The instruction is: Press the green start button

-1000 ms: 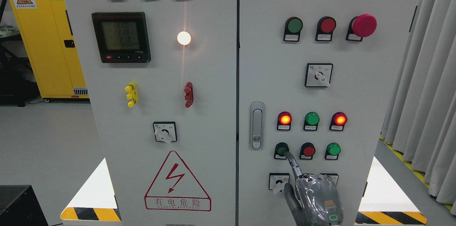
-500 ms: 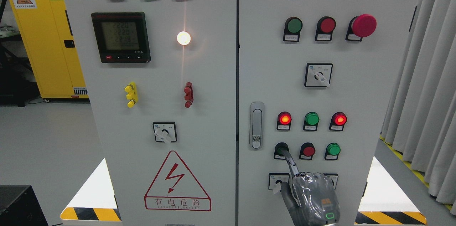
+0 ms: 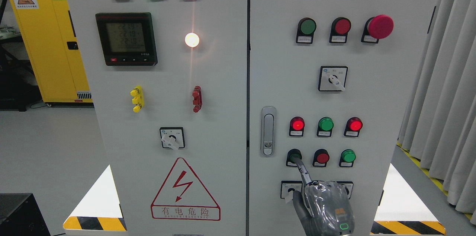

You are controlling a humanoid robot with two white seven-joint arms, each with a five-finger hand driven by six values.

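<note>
The green start button [image 3: 294, 153] is the leftmost in the lower button row on the right cabinet door [image 3: 372, 117]. My right hand [image 3: 327, 204], grey and wrapped in clear film, comes up from the bottom edge. Its index finger [image 3: 303, 171] is stretched up and left, with its tip touching the button. The other fingers are curled and hold nothing. The left arm does not show.
A red button [image 3: 322, 157] and another green button [image 3: 348, 156] sit just right of the pressed one. Three lamps [image 3: 326, 124] are above the row. A selector switch [image 3: 290, 190] is partly hidden behind my hand. A door handle [image 3: 267, 130] is to the left, curtains [image 3: 446, 98] to the right.
My right hand has shifted slightly left and down while the fingertip stays on the green button. The two red lamps above look a little dimmer.
</note>
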